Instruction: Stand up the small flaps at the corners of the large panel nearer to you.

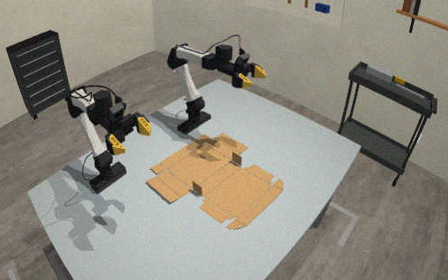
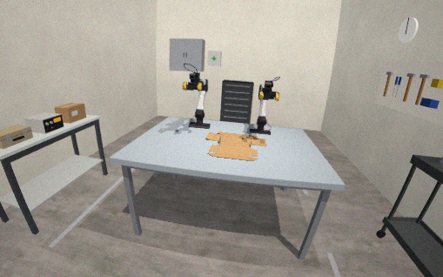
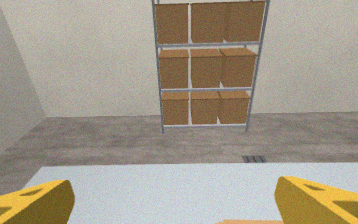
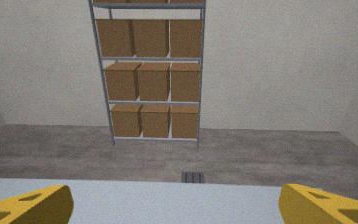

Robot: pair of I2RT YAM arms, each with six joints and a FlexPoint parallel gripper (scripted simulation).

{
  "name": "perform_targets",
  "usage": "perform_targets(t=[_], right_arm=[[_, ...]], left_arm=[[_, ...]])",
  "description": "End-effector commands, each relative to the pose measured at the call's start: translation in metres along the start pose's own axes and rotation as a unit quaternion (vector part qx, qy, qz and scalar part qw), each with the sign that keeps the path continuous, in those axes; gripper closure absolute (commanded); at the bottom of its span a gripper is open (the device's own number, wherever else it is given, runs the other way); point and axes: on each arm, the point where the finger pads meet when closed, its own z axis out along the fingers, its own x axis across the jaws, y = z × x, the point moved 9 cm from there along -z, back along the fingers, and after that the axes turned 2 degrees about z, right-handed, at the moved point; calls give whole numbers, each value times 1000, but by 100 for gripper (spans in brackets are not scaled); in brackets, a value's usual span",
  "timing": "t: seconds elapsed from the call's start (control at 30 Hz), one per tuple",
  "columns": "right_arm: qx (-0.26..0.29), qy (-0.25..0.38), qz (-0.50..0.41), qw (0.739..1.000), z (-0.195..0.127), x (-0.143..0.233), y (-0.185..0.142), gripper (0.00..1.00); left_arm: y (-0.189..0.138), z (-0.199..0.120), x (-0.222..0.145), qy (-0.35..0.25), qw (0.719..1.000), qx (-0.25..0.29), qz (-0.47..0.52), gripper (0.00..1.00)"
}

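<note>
Paper box (image 1: 232, 185) (image 2: 233, 152) (image 3: 252, 222): centre of top view, spread on table (image 1: 310, 145) (image 2: 171, 161) (image 3: 155, 190) (image 4: 130, 200). Two flaps upright at base's far corners: first flap (image 1: 237, 158), second flap (image 1: 197, 188). Near-corner pair appears down, upper one shadowed; judge job half done. Left gripper (image 1: 257, 78) (image 2: 269, 95) (image 3: 175, 196) and right gripper (image 1: 134, 142) (image 2: 192, 86) (image 4: 176, 193): fingers apart, raised, holding nothing. Next, you lower to near corners, fold flaps well past vertical for springback, keep panels flat.
</note>
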Motion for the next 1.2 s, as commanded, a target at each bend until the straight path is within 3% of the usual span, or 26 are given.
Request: perform_targets(t=[0.0, 0.53, 0.57, 0.8, 1.03, 1.1, 1.17], right_arm=[[-9, 1, 0, 1000, -2, 0, 5, 0], [-9, 1, 0, 1000, -2, 0, 5, 0], [0, -1, 5, 1000, -11, 5, 12, 23], [151, -3, 17, 988, -28, 29, -14, 23], [287, -5, 28, 957, -45, 54, -38, 23], [287, -5, 28, 957, -45, 54, -38, 23], [326, -6, 31, 945, -48, 61, -45, 23]], left_arm=[[5, -2, 0, 1, 1000, -9, -1, 0], [5, -2, 0, 1, 1000, -9, -1, 0], [11, -11, -2, -4, 1000, 0, -4, 23], [-13, -38, -8, -17, 990, 140, -10, 23], [-44, -53, -17, -40, 957, 287, -17, 23], [-44, -53, -17, -40, 957, 287, -17, 23], [-52, -58, -19, -45, 945, 324, -19, 23]])
